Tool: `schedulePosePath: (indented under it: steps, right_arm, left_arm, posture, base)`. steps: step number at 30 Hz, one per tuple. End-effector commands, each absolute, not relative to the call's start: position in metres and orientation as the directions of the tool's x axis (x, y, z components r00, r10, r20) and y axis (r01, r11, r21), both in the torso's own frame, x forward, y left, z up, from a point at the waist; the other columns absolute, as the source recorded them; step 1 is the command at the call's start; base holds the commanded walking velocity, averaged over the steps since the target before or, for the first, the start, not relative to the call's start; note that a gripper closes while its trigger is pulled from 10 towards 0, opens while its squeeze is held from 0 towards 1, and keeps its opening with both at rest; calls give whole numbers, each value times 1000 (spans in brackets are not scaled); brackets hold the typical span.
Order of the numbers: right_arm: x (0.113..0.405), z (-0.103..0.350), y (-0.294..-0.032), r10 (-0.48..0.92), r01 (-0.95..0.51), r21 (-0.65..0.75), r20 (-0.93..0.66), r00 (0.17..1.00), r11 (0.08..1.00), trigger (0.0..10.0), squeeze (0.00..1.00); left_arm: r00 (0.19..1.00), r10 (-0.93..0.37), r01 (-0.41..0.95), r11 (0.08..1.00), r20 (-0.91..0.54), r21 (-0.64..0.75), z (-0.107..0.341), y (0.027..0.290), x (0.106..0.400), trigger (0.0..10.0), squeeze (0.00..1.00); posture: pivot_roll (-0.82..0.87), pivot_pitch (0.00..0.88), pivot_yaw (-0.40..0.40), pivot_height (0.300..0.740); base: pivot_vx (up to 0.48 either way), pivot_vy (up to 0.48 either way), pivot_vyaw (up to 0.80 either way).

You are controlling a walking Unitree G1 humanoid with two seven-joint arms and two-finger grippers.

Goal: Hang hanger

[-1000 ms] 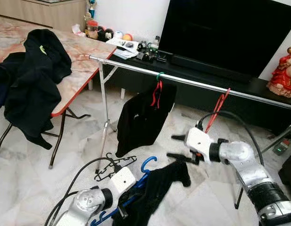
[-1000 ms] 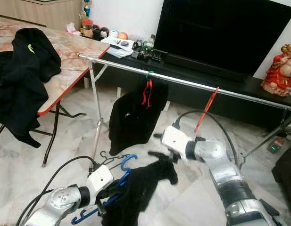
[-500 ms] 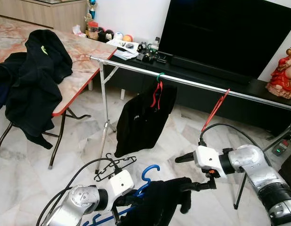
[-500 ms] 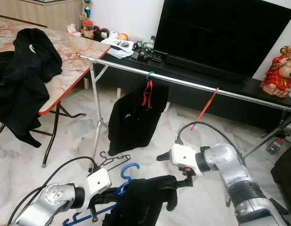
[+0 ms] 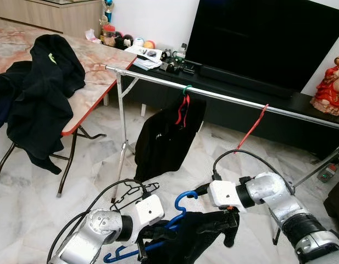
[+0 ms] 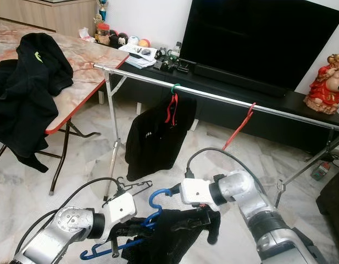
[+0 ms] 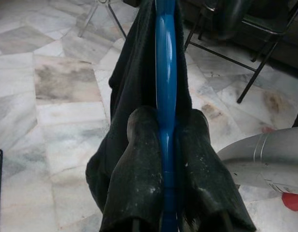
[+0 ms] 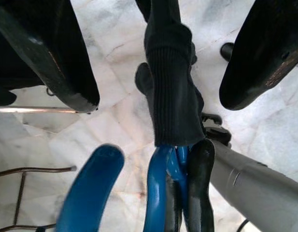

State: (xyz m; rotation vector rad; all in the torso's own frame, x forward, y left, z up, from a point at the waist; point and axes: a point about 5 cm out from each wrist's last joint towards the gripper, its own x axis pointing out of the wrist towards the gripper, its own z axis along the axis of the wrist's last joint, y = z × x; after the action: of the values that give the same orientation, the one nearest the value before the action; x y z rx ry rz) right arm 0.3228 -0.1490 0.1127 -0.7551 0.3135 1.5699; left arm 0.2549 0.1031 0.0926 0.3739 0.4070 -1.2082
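Note:
A blue hanger [image 5: 182,198] carries a black garment [image 5: 199,236] low over the floor. My left gripper [image 7: 167,145] is shut on the hanger's blue bar, with the cloth draped on both sides. My right gripper [image 8: 158,63] stands open just above the garment, beside the hanger's hook. A black sleeve [image 8: 174,92] hangs between its spread fingers [image 8: 62,58], untouched by either. Behind runs the metal clothes rail [image 5: 224,96]. On it hang a black top [image 5: 166,140] on a red hanger and an empty red hanger [image 5: 251,129].
A black hanger [image 5: 133,193] lies on the marble floor by the rail's leg [image 5: 123,140]. A folding table [image 5: 95,77] with dark clothes [image 5: 40,93] stands at the left. Behind the rail are a TV [image 5: 268,38], its low console and a red figurine [image 5: 329,85].
My right gripper has dropped from near the empty red hanger down and left, onto the garment by the blue hook. My left gripper has lifted the blue hanger a little.

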Motion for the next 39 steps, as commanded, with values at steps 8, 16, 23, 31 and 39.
schedulePosePath:
  steps: [8, 16, 23, 31, 39]
  right_arm:
    - [324, 111, -154, 735, -950, -239, -678, 15, -201, 10000, 0]
    - [322, 105, -150, 734, -960, -207, -679, 1, -191, 10000, 0]
    - [320, 101, -149, 733, -965, -179, -680, -20, -193, 0, 0]
    - [320, 98, -149, 728, -969, -159, -685, -30, -190, 0, 0]
    - [317, 96, -149, 746, -973, -141, -665, -45, -185, 0, 0]
  left_arm:
    - [252, -866, 968, 233, -432, 96, 112, 84, 253, 10000, 0]
    - [243, -879, 970, 217, -409, 109, 119, 78, 253, 10000, 0]
    - [248, -881, 969, 220, -403, 115, 123, 78, 254, 10000, 0]
    - [271, -882, 962, 239, -385, 129, 130, 79, 259, 10000, 0]
    - [271, -888, 962, 238, -372, 134, 132, 76, 260, 10000, 0]
  posture:
    - [218, 0, -214, 740]
    - [216, 0, -219, 740]
    - [217, 0, -217, 740]
    - [220, 0, -216, 740]
    - [216, 0, -212, 740]
  base:
    - [0, 0, 0]
    - [0, 0, 0]
    - [0, 0, 0]
    - [0, 0, 0]
    - [0, 0, 0]
